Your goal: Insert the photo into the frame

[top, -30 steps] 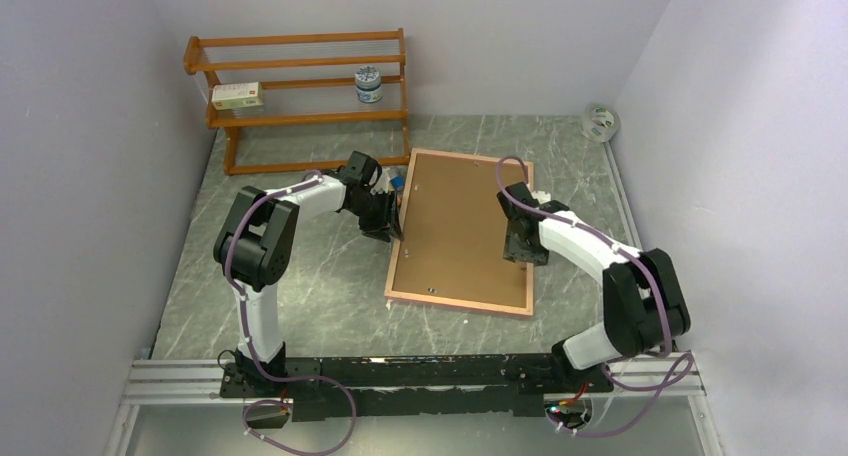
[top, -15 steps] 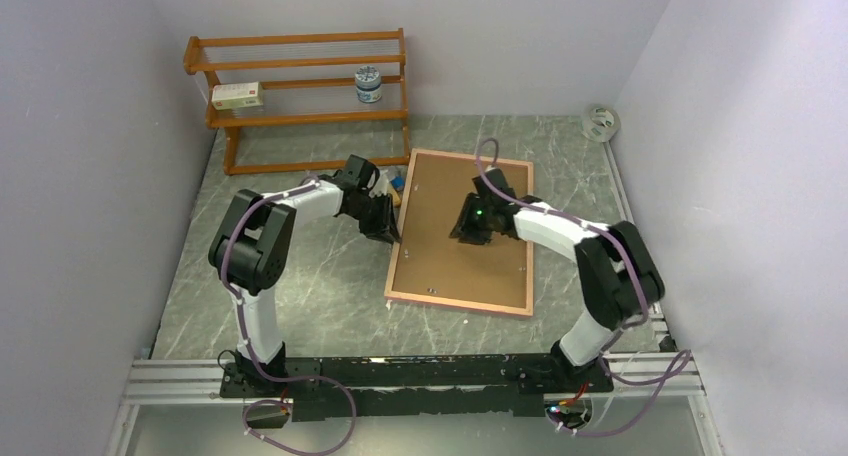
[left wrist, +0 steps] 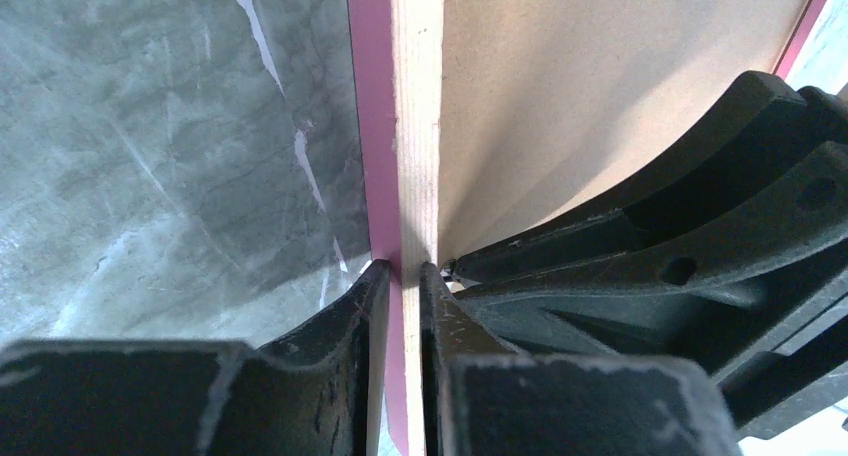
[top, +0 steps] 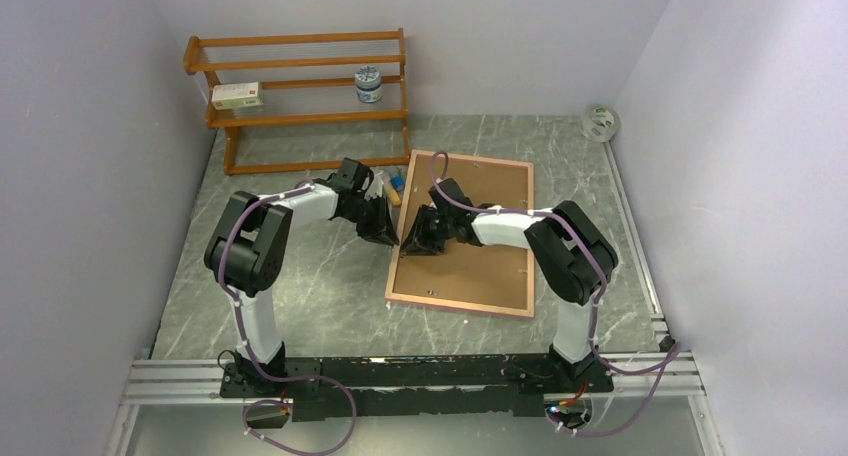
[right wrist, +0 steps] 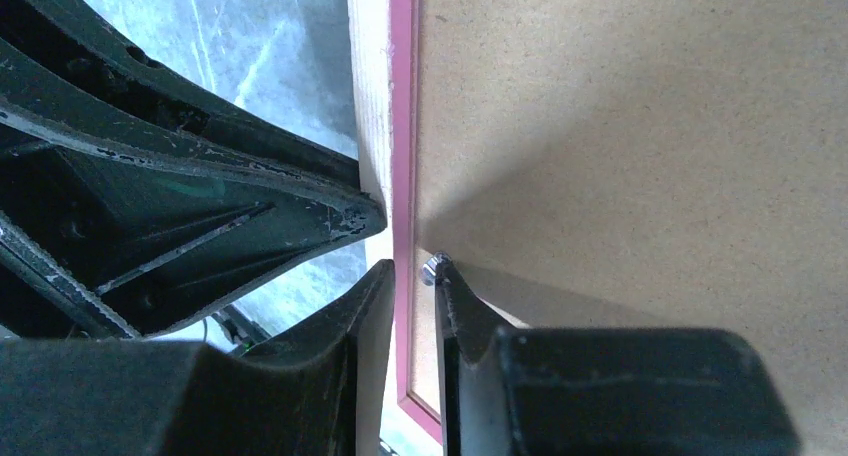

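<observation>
With the frame [top: 456,304] lying back-up on the table [top: 300,296], our left hand [left wrist: 403,276] clamped its rim while our right hand [right wrist: 410,276], narrow, was at a small metal tab just inside that rim, grip unclear; next, we judged, the backing [right wrist: 650,126] needed prising out.

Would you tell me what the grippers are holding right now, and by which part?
The left gripper pinches the frame by its left rail; the right gripper is at a small metal tab just inside it.

The frame [top: 480,266] is tan-backed with a pink border. The table [top: 320,286] is grey-green, veined white like marble. The rack [top: 300,118] at eleven o'clock is orange.
</observation>
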Robot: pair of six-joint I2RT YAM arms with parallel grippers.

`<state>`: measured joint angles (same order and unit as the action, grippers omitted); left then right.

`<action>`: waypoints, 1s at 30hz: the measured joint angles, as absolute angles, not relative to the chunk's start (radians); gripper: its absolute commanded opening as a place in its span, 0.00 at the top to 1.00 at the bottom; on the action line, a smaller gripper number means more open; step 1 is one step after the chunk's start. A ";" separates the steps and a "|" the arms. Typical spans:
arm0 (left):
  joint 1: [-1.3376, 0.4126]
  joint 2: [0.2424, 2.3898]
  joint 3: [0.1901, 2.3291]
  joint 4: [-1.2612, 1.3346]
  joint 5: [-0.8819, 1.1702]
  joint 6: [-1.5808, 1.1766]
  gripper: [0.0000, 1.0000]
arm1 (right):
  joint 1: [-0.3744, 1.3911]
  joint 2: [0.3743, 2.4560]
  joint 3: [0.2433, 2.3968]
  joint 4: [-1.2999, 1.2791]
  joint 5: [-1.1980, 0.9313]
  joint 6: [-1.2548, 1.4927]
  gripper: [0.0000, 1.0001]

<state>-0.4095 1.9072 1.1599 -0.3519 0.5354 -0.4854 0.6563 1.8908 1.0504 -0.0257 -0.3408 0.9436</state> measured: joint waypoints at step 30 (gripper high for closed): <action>-0.404 1.902 1.143 -0.339 0.562 -0.502 0.95 | 0.669 1.848 0.889 0.194 -0.324 1.058 0.86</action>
<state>-0.4042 1.9018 1.1427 -0.3393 0.5617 -0.5022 0.6693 1.8481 0.8886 0.1940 -0.3237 1.0576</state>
